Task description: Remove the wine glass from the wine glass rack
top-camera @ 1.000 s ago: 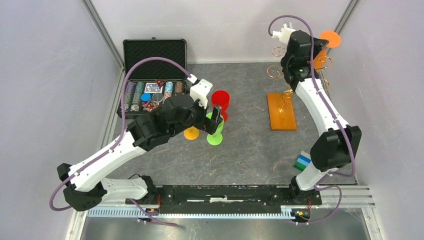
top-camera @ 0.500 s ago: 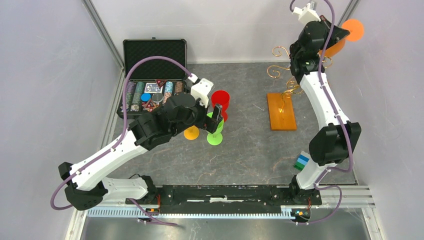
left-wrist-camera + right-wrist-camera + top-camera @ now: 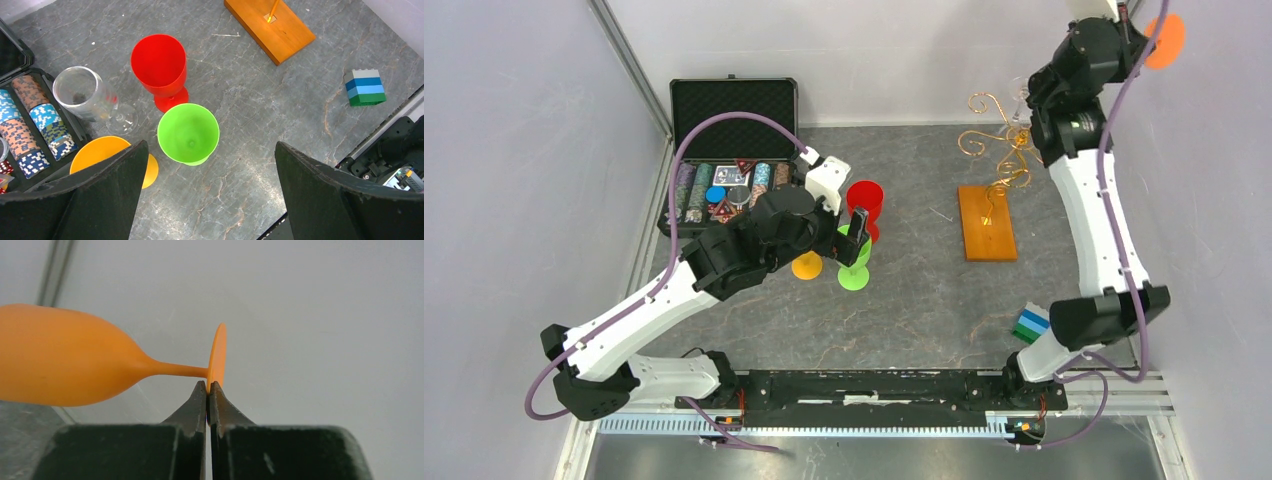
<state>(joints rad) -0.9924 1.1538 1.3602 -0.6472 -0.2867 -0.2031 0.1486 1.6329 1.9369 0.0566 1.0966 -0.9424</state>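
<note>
The wine glass rack [image 3: 1001, 140] is a gold wire tree on an orange-brown wooden base [image 3: 986, 222] at the back right. My right gripper [image 3: 207, 389] is shut on the rim of the round foot [image 3: 217, 356] of an orange wine glass [image 3: 60, 357]. It holds the glass sideways, high in the air by the right wall, near the back right corner. From above, the glass foot [image 3: 1165, 41] shows up and to the right of the rack, apart from its arms. My left gripper [image 3: 210, 145] is open and empty above a green glass [image 3: 188, 133].
A red glass [image 3: 159, 62], a clear glass [image 3: 85, 95] and a yellow-orange glass [image 3: 107, 155] stand beside the green one. An open black chip case [image 3: 729, 150] is at the back left. A stack of toy bricks [image 3: 1029, 324] sits near the right arm's base.
My right arm has risen and swung right, carrying the orange glass away from the rack's arms. The left arm has not moved.
</note>
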